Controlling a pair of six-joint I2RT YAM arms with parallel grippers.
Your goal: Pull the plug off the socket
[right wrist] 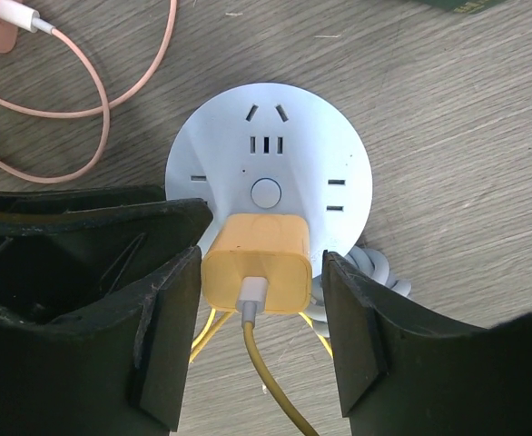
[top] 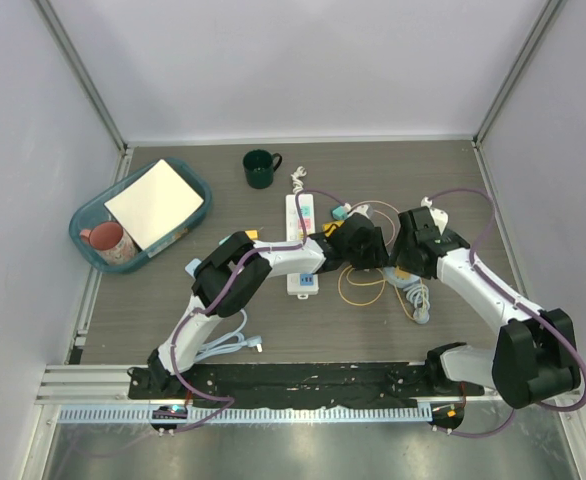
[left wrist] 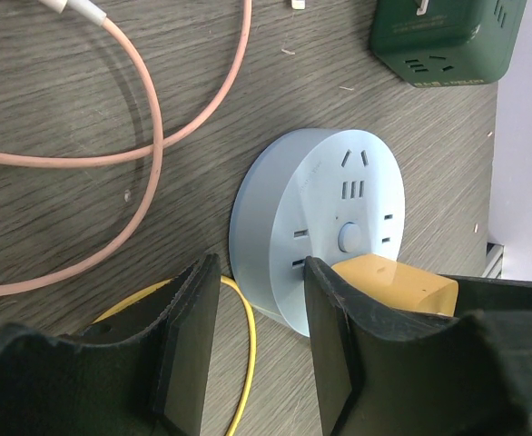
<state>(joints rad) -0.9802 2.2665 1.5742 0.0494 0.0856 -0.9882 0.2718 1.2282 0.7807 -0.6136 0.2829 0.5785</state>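
A round white socket [right wrist: 268, 173] lies on the wooden table with a yellow plug [right wrist: 257, 263] pushed into its near side; a yellow cable [right wrist: 266, 381] runs from the plug. My right gripper [right wrist: 259, 313] is open, with its fingers either side of the plug: the left one is close against it and the right one stands a gap away. In the left wrist view the socket [left wrist: 325, 218] and plug [left wrist: 402, 283] show too. My left gripper [left wrist: 261, 341] is open and empty beside the socket's edge, over the yellow cable [left wrist: 248, 363]. From above, both grippers [top: 358, 245] [top: 410, 250] hide part of the socket.
A white power strip [top: 301, 240] lies left of the grippers, with a green mug [top: 261, 168] behind it. A teal basket [top: 85, 240] sits at the far left. A pink cable [right wrist: 93, 100], a dark green adapter [left wrist: 448, 36] and a coiled white cord [top: 418, 298] lie nearby.
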